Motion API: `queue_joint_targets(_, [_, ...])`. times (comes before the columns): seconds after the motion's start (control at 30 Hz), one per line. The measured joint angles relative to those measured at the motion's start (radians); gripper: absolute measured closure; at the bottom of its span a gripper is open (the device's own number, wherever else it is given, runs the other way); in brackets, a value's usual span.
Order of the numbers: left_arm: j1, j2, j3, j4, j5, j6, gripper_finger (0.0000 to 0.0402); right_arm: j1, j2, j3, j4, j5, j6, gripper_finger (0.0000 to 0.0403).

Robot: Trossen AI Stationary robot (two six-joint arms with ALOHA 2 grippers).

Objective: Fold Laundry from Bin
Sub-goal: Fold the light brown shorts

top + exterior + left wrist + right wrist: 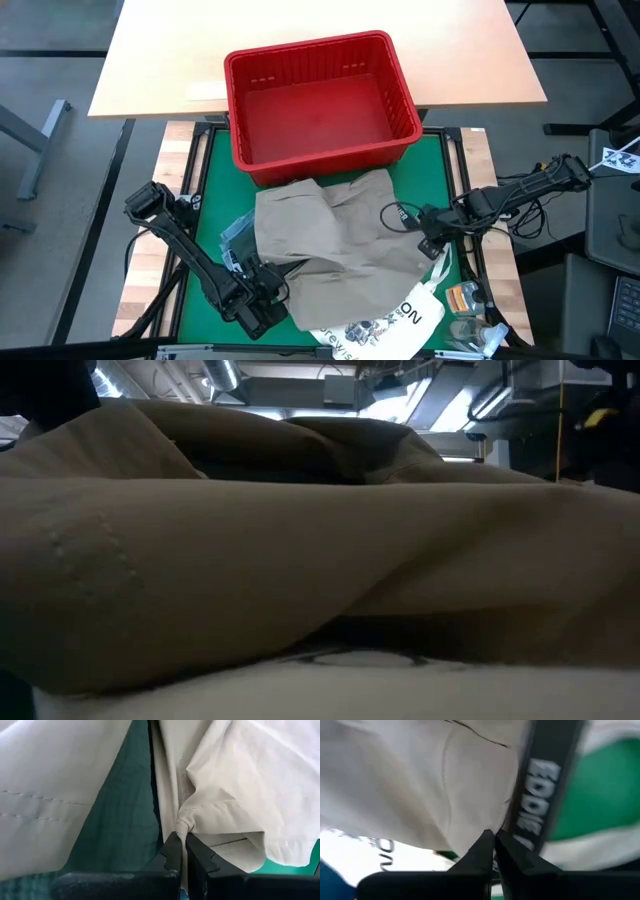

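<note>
Fingers of the left gripper pinch the khaki garment; the right gripper looks clenched, perhaps on its edge. Behind, the red bin holds nothing.

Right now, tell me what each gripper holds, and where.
Left gripper pinches a fold at the khaki garment's edge. Right gripper is shut at its opposite edge; whether it holds cloth can't be told.
</note>
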State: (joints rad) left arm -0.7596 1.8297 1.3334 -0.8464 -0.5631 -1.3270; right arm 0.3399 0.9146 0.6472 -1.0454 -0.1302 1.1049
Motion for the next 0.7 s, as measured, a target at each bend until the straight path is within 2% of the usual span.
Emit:
queue_joint_targets(0.1, [0.0, 0.0, 0.0, -0.001, 0.01, -0.001, 0.0401, 0.0, 0.002, -0.005, -0.07, -0.005, 0.04, 0.0393])
queue_joint_targets(0.33, [0.001, 0.0, -0.001, -0.008, 0.076, 0.026, 0.0401, 0.0, 0.052, -0.006, -0.056, -0.02, 0.061, 0.0398])
queue_joint_targets(0.53, [0.0, 0.0, -0.001, -0.086, 0.224, 0.001, 0.0401, 0.0, 0.158, -0.006, -0.056, -0.016, 0.057, 0.0399])
queue_joint_targets(0.7, [0.0, 0.0, -0.001, -0.132, 0.219, -0.026, 0.0392, 0.0, 0.242, -0.006, -0.061, -0.019, 0.011, 0.0399])
